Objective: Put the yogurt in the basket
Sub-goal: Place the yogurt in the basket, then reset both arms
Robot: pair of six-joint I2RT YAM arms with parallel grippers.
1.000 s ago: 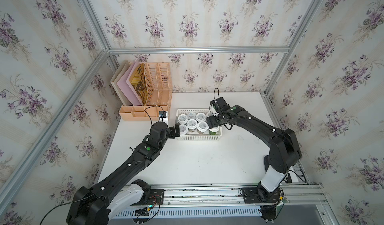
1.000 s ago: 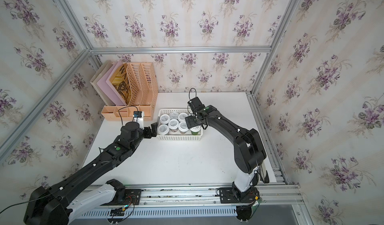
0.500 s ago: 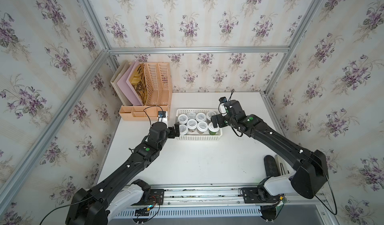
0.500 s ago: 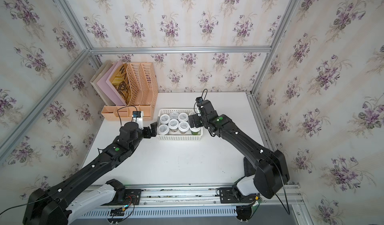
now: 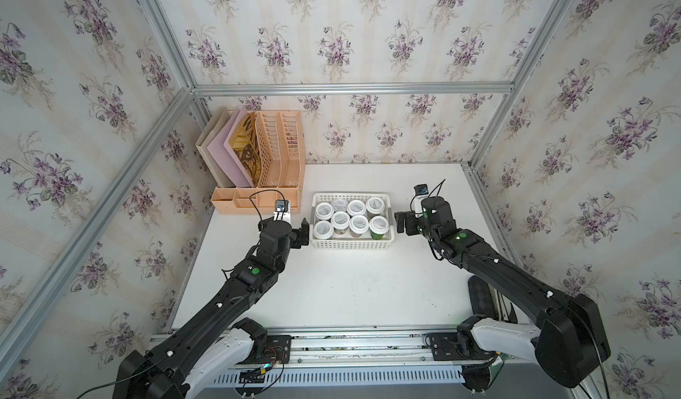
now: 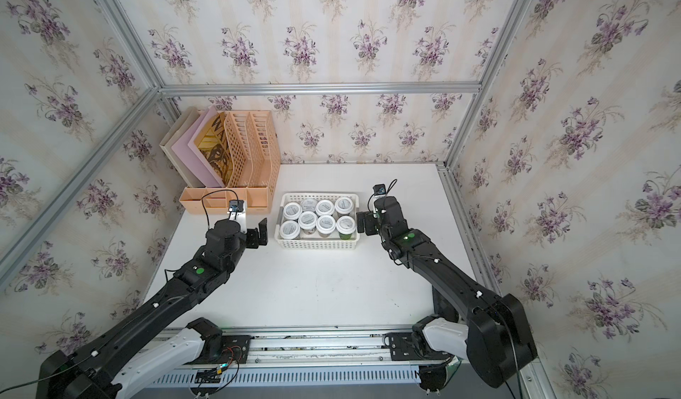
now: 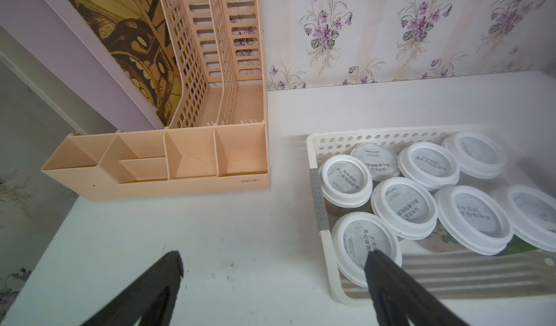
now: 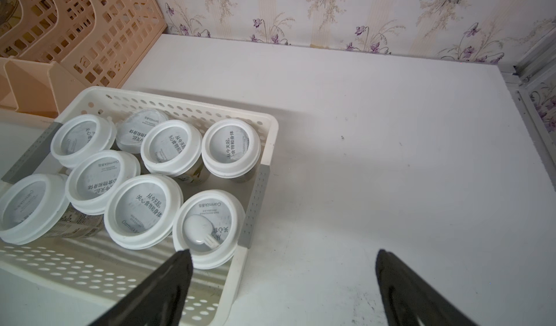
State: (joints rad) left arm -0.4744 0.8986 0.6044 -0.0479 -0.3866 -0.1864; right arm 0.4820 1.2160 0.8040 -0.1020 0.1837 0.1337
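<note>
All eight yogurt cups (image 5: 350, 217) stand upright inside the basket (image 5: 350, 247), in two staggered rows of four pushed toward its twelve o'clock wall. That leaves a bare strip of ribbed floor along the six o'clock side. The staggering looks like the reason they all fit: each lid nests into the gap between its neighbours. One cup in the far row (image 8: 141, 128) sits lower than the rest and may lack its rimmed cap, though the wrist view is too washed out to be sure.

Taking the basket as the dial in both top views, the left gripper (image 5: 303, 232) hovers just outside the short end at nine o'clock. The right gripper (image 5: 403, 224) hovers just outside the end at three o'clock. Both have their jaws spread wide with nothing between them, as each wrist view confirms. The peach file organizer (image 5: 280, 146) stands at about ten o'clock, near the basket but apart from it.

No cup shows on the table (image 5: 350, 290) outside the basket, so the loading appears complete. The empty, wide-set jaws beside the rims suit arms with nothing left to carry.
</note>
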